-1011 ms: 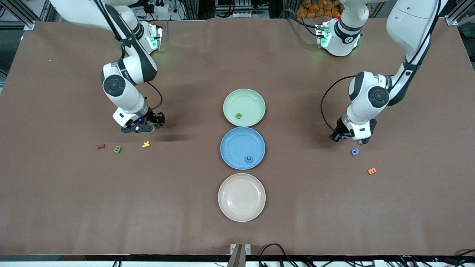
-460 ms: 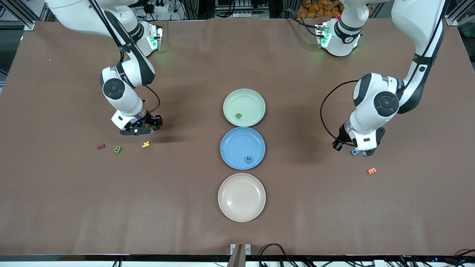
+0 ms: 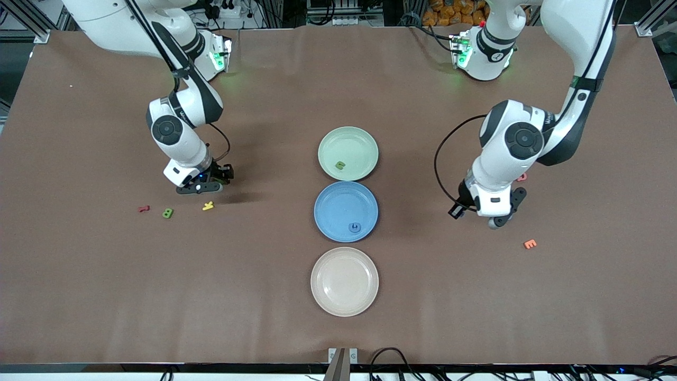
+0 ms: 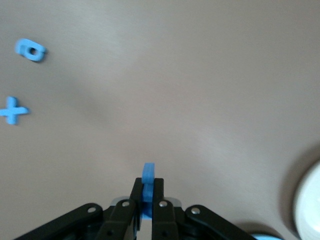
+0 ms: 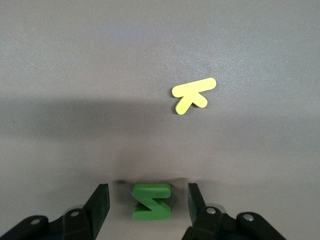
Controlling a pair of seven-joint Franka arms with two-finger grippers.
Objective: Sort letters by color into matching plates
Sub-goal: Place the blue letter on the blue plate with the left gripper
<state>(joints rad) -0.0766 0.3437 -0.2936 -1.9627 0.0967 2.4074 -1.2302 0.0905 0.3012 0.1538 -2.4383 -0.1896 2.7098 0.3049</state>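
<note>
Brown cloth covers the whole table point(image 3: 106, 296) you are working over. Down its middle you have three round shallow plates in a row: the pale green plate point(image 3: 359, 138) farthest from the front camera with a small green letter point(image 3: 340, 166) in it, the mid blue plate point(image 3: 333, 203) next with a blue letter point(image 3: 355, 227) in it, and the cream-beige plate point(image 3: 344, 282) nearest.

Your left pincer point(image 4: 147, 199) hangs over bare table toward the left arm's end, clamped tight on a chunky blue letter point(image 4: 148, 173); an orange letter E point(image 3: 530, 244) lies near.

Your right pincer point(image 5: 148, 205) sits low at the table toward the right arm's end, fingers point(image 5: 98, 202) parted on either side of a green letter Z point(image 5: 152, 201), not touching it. Just beside lies a yellow letter point(image 3: 208, 206), then a green letter B point(image 3: 167, 213) and a dark red letter point(image 3: 143, 209).
</note>
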